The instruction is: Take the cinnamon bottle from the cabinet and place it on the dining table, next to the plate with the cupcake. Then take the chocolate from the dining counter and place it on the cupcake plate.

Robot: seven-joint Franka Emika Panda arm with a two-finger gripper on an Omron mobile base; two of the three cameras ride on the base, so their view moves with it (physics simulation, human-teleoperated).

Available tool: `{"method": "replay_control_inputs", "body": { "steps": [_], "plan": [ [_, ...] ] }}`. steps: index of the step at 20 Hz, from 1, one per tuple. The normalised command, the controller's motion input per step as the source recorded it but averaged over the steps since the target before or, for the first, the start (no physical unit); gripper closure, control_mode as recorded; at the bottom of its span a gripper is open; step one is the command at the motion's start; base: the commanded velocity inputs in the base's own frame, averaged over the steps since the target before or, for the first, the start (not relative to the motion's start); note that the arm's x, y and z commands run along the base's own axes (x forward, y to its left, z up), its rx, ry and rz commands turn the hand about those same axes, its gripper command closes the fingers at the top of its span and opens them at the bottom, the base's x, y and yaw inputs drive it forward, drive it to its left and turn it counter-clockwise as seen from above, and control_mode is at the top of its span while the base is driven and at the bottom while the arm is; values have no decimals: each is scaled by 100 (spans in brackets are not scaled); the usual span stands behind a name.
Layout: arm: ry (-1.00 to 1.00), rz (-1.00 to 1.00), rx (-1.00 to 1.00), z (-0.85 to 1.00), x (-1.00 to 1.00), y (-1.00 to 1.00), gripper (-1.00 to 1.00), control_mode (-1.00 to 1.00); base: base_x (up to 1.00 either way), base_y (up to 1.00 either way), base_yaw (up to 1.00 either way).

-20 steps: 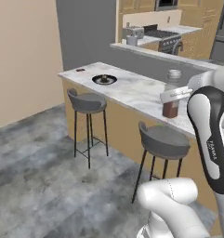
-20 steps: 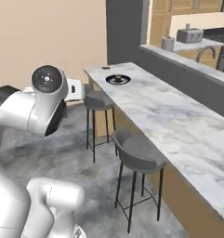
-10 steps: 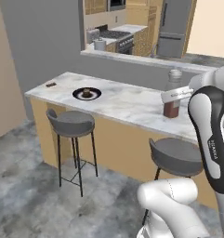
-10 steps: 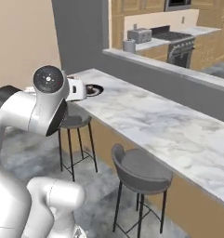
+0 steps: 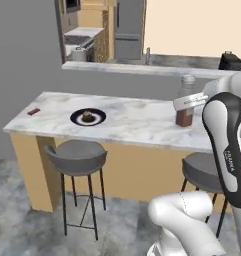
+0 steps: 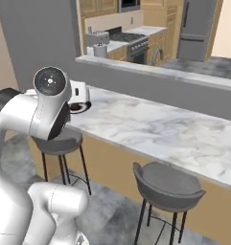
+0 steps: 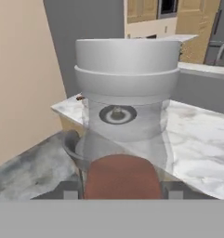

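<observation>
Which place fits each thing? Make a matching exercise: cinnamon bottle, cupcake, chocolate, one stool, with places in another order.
Things:
1 cinnamon bottle
2 cupcake
3 chocolate
4 stool

Places:
A near the dining table's left end
B in the gripper
C on the plate
D on the floor, below the plate

Pairs: 1-B, 2-C, 3-A, 4-D

In the right base view, the arm's round joint hides most of the plate (image 6: 81, 106) and whatever sits on it. In the hand view the cinnamon bottle (image 7: 125, 116) is between the gripper's fingers; its base is hidden by the gripper's body. The chocolate (image 5: 33, 111) is too small for detail.
</observation>
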Motion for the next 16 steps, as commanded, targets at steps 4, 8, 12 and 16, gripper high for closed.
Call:
{"method": "replay_control_inputs", "body": {
  "steps": [4, 8, 12, 16],
  "plan": [
    [0, 0, 0, 0, 0, 0, 100, 100, 49, 100, -45],
    [0, 0, 0, 0, 0, 0, 100, 100, 33, 100, -30],
    [0, 0, 0, 0, 0, 0, 100, 100, 45, 98, -29],
    [0, 0, 0, 0, 0, 0, 100, 100, 55, 58, -29]
  ]
}}
